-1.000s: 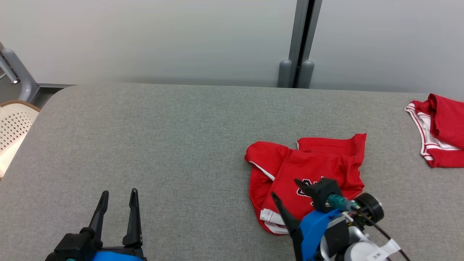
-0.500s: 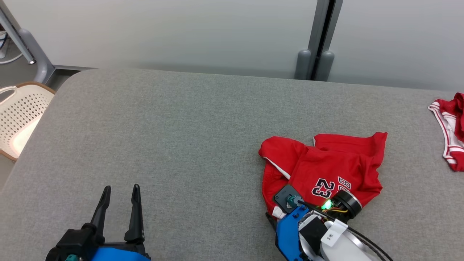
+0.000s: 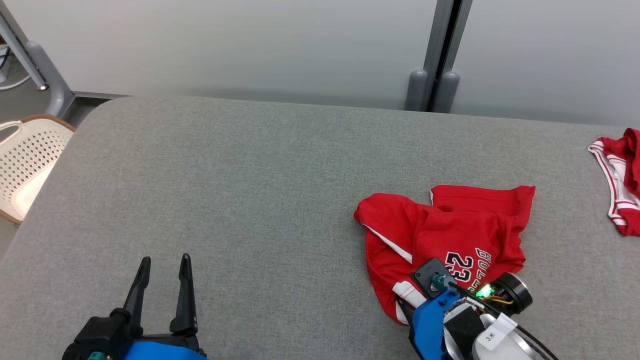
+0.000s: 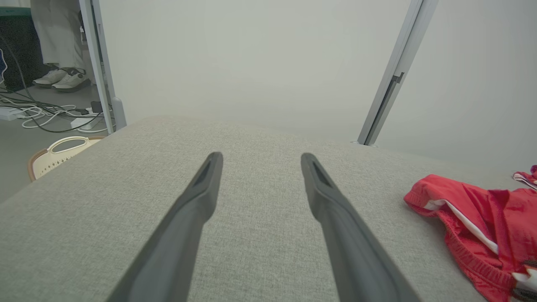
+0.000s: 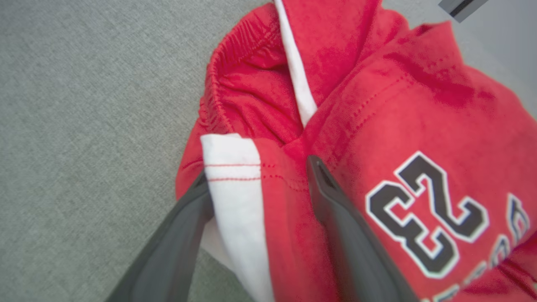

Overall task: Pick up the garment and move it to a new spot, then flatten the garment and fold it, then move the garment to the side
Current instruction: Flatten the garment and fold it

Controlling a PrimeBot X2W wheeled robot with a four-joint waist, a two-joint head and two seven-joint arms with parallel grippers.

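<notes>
**The right tool astride the crumpled red jersey garment**

The garment, printed with the number 23, is found on the right half of the grey fabric-covered counter. The right tool is placed at its near edge; the fingers are spread, with the white-banded hem lying between them. The left tool is held over the counter at the near left, fingers spread and empty. A second red-and-white garment is noted at the far right edge.
</notes>
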